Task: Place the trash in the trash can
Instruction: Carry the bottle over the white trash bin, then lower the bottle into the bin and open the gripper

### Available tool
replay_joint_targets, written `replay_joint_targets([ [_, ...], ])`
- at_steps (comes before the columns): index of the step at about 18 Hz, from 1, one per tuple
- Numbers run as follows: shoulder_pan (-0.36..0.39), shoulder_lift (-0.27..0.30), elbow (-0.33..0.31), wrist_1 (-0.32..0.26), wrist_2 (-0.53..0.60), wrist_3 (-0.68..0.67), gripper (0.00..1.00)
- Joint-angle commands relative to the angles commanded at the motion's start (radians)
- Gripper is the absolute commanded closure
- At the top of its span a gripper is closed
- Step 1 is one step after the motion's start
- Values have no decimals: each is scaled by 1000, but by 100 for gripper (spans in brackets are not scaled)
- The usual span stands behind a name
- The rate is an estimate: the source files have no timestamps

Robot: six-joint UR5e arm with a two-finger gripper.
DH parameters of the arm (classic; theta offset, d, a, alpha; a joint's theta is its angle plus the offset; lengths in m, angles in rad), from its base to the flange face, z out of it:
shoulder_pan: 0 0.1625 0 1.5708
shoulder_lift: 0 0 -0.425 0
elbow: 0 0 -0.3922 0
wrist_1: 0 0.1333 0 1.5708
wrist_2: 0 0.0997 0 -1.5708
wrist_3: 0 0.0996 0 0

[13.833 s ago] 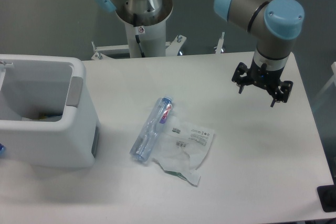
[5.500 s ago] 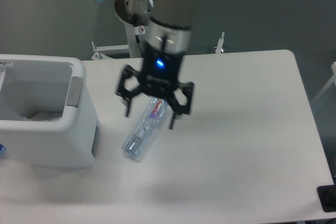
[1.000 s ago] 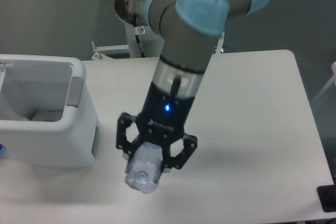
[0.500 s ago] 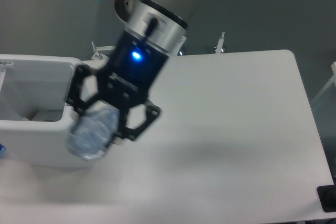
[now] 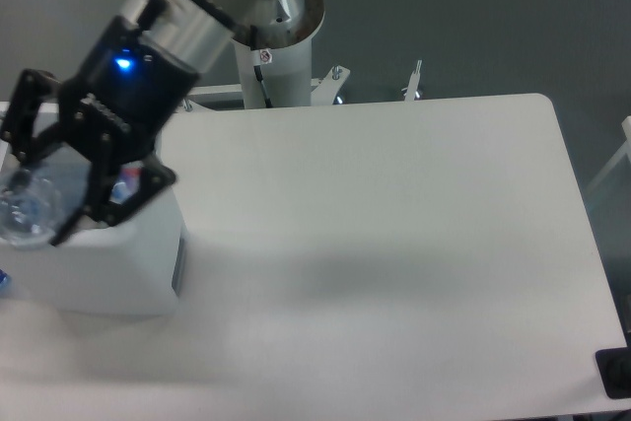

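Observation:
My gripper [image 5: 54, 179] is shut on the clear plastic bottle [image 5: 30, 202] and holds it in the air over the opening of the white trash can [image 5: 138, 263] at the left edge. The bottle's base points toward the camera and a bit of its red-and-blue label [image 5: 123, 187] shows between the fingers. The gripper and arm hide most of the can's opening. The clear plastic bag is out of view.
The robot's white pedestal base [image 5: 281, 56] stands behind the table's back edge. The white table [image 5: 394, 244] stretches to the right of the can. A black object [image 5: 616, 374] sits at the lower right corner.
My gripper has carried the bottle up and to the left, from the table to the right of the can to over the can's opening.

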Motion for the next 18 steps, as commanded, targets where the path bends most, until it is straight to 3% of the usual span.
replay_joint_targets([
  [3,-17,0,-17,6,2,5,56],
  [6,-38,5,-84,50,8,23,55],
  [11,-43,57,-199,57,17,87,47],
  [12,-43,67,-215,57,17,95,44],
  [14,-43,86,-235,57,17,104,26],
  [15,-42,90,-239,57,17,106,8],
  [16,-42,97,-242,57,17,106,0],
  [18,-42,100,-245,57,17,106,0],
])
